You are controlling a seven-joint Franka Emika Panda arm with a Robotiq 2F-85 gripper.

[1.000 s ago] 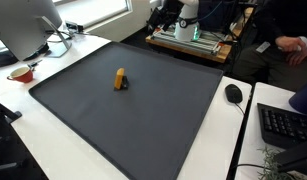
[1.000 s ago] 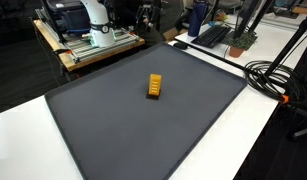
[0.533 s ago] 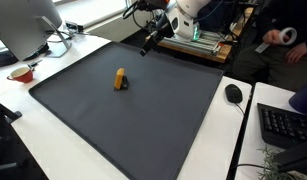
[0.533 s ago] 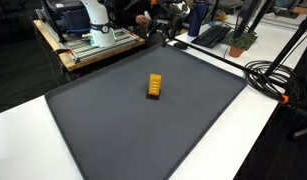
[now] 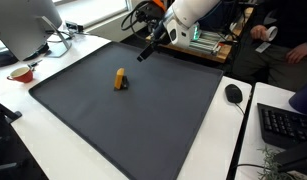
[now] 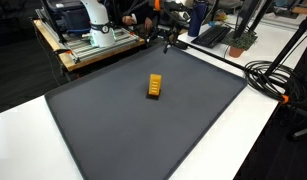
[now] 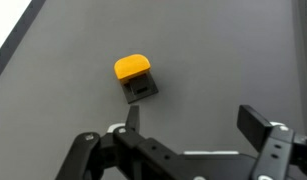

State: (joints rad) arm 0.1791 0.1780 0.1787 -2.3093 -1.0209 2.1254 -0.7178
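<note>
End effector [image 5: 145, 52] hangs empty, jaws spread wide, above the far edge of the dark surface [image 5: 143, 125]; the yellow block [image 5: 119, 79] stands alone near mid-surface, well apart from it. Looks like small rigid plastic: light, not fragile, maybe a bit slick and easy to tip. I'd pinch across its flat sides, low near the dark base [image 7: 140, 92] seen in the wrist view.

The block [image 7: 133, 68] is yellow-orange over a black base, the mat [image 7: 213, 60] dark grey, the desk [image 5: 53, 150] white, the end effector [image 7: 193, 121] black.
</note>
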